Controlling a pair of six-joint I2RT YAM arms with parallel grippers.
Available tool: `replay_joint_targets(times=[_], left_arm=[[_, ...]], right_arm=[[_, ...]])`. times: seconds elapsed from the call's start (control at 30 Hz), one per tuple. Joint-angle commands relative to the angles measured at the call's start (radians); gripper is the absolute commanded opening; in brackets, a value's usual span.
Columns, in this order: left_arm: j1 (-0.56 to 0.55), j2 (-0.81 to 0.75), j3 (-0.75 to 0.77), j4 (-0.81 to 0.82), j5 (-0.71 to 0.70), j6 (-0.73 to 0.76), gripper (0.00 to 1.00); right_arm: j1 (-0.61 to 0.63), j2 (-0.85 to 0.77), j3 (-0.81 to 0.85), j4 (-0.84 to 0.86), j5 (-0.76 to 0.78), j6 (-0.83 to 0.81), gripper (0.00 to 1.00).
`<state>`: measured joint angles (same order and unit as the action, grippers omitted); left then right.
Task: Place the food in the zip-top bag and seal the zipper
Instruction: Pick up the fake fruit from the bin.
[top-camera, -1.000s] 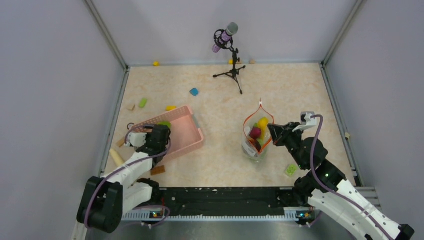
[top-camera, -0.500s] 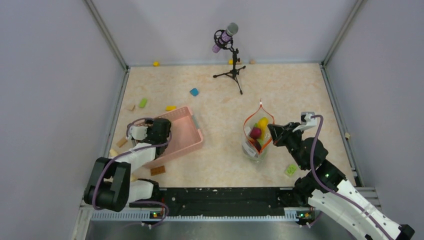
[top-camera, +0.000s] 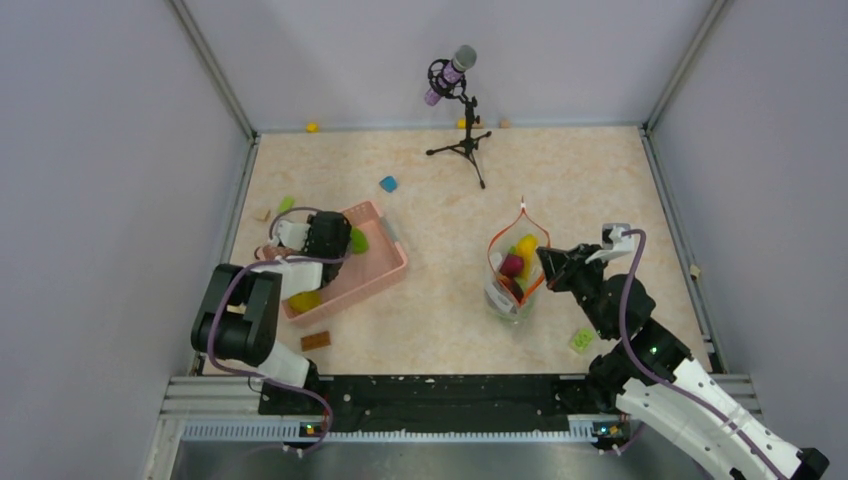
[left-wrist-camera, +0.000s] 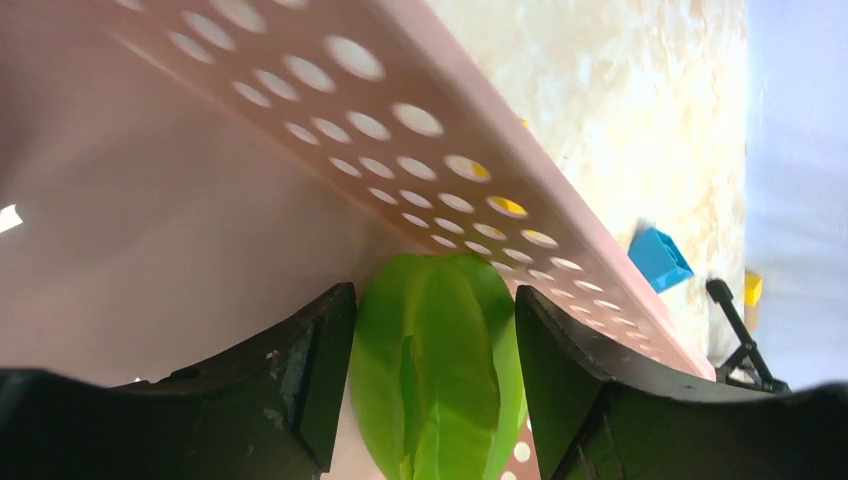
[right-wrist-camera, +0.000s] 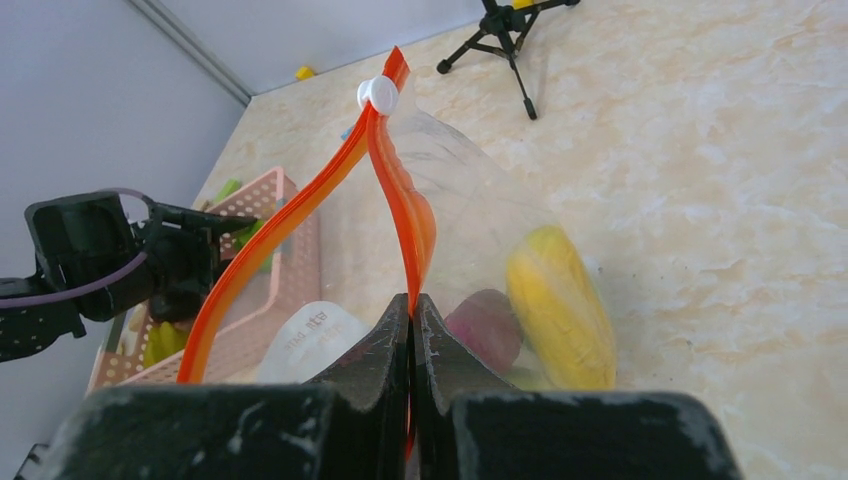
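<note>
1. progress: roughly midway, i judge; a yellow piece (right-wrist-camera: 560, 305) and a maroon piece (right-wrist-camera: 485, 325) already lie in the zip-top bag (right-wrist-camera: 470, 190), which stands well to the right of the pink basket (top-camera: 375, 262).
2. left to do: a bright green leafy piece (left-wrist-camera: 440, 370) sits inside the basket by its perforated wall, and a yellow-green one (top-camera: 305, 300) at the basket's near end; the zipper (right-wrist-camera: 290, 225) gapes unsealed (white slider (right-wrist-camera: 379, 94) at its far tip).
3. claws: the left gripper (top-camera: 338, 240) seems clamped on the leafy piece; the right gripper (right-wrist-camera: 412, 310) pinches the zipper's orange strip, holding the crinkly clear bag upright.
</note>
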<state>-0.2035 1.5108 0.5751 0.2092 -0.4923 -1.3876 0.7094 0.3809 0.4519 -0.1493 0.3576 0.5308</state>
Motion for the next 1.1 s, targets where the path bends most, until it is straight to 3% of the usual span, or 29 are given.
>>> replay_joint_targets(times=[0.0, 0.2, 0.47, 0.77, 1.07], left_arm=[[0.007, 0.093, 0.070, 0.035, 0.111, 0.100, 0.63], [0.007, 0.196, 0.188, 0.009, 0.298, 0.228, 0.47], [0.006, 0.174, 0.178, 0.038, 0.362, 0.255, 0.25], [0.006, -0.076, 0.082, -0.012, 0.326, 0.297, 0.01], [0.003, -0.444, 0.006, -0.086, 0.298, 0.389, 0.00]], right_arm=[[0.001, 0.003, -0.001, 0.026, 0.029, -0.017, 0.00], [0.001, 0.003, -0.003, 0.026, 0.039, -0.015, 0.00], [0.001, 0.001, -0.003, 0.026, 0.038, -0.015, 0.00], [0.000, 0.001, -0.004, 0.026, 0.031, -0.013, 0.00], [0.001, -0.008, -0.002, 0.026, 0.024, -0.012, 0.00]])
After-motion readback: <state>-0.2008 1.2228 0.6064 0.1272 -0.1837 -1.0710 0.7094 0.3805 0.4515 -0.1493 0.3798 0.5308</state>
